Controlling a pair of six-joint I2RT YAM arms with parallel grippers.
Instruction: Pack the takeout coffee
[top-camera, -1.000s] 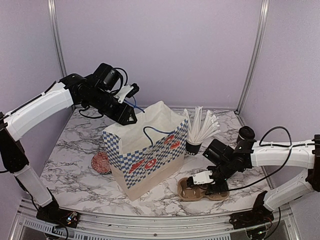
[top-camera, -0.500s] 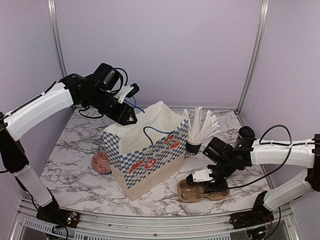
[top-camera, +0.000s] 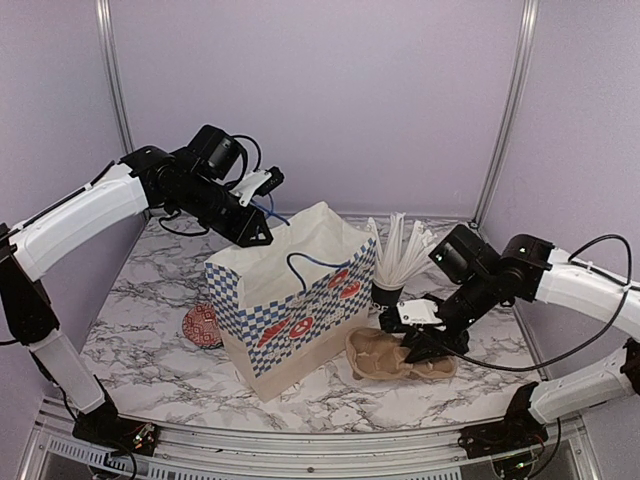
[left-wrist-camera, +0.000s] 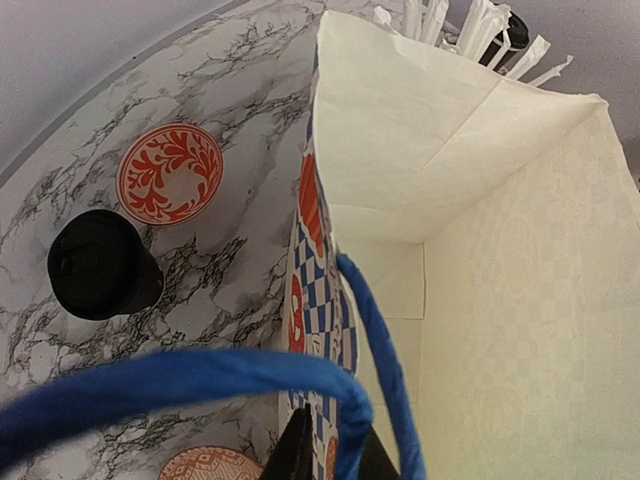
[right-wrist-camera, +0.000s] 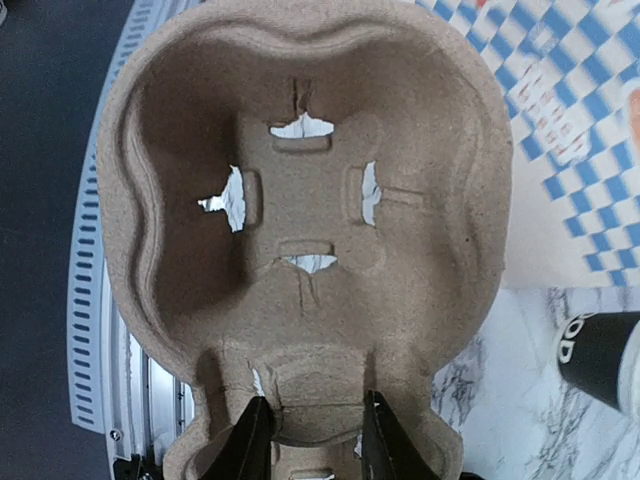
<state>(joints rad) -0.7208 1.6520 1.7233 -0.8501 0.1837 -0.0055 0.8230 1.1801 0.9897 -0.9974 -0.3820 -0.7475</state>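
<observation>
coffee cup (left-wrist-camera: 100, 265) upright, beside bag (left-wrist-camera: 500, 300); tray (right-wrist-camera: 310, 300) gripped

Right gripper (top-camera: 417, 349) went up and a bit left, arm bent higher. Brown tray (top-camera: 372, 358) no longer flat on table (top-camera: 160, 360): whole tray lifted clear, held in the air by right gripper.

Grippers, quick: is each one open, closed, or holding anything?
Left gripper: closed on the blue bag handle.
Right gripper: closed on the pulp carrier tray.
</observation>
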